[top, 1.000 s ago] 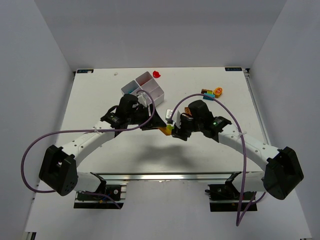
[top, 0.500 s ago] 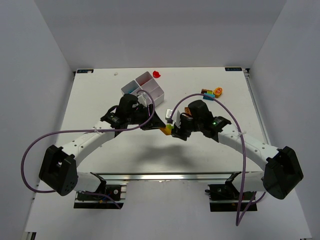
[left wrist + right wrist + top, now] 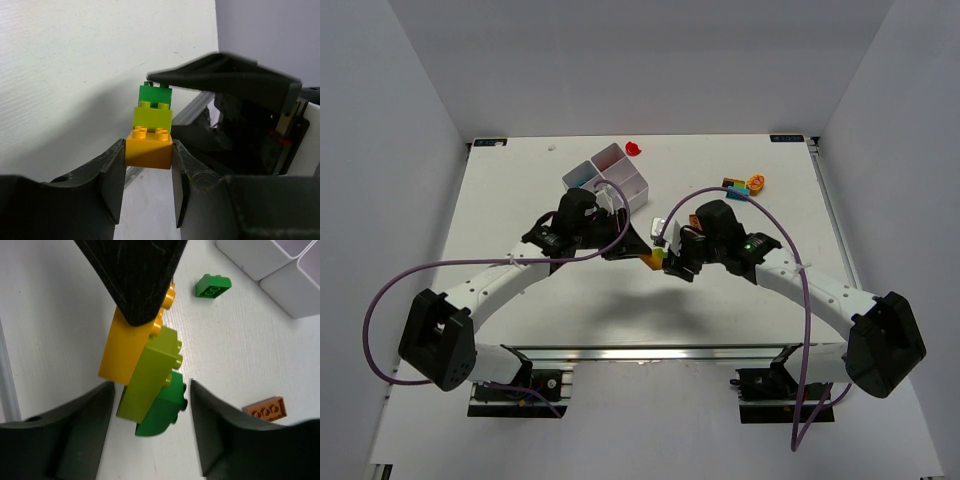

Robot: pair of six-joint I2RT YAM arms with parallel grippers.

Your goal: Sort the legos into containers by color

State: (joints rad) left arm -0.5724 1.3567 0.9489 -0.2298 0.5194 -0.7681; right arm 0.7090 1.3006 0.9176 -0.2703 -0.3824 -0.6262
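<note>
My left end effector (image 3: 148, 154) gripped the orange base brick (image 3: 127, 352) of a three-brick stack (image 3: 655, 259) clear of the surface, at the tray's (image 3: 250, 257) 5 o'clock, presenting its green end brick (image 3: 162, 415) between the open jaws of my right end effector (image 3: 150, 390), so that, I judged, the colours could be pulled apart.

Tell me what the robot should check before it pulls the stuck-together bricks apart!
1. Left gripper clamped on the orange brick: ok.
2. Right gripper placed around the green brick at the other end: ok.
3. Right gripper squeezing: not ok, its jaws are open with gaps on both sides.
4. Lime brick joined between the orange and green ones: ok.
5. Loose green brick and loose orange brick clear of both grippers: ok.
6. Room in the white tray: cannot tell, the left arm hides part of it.
</note>
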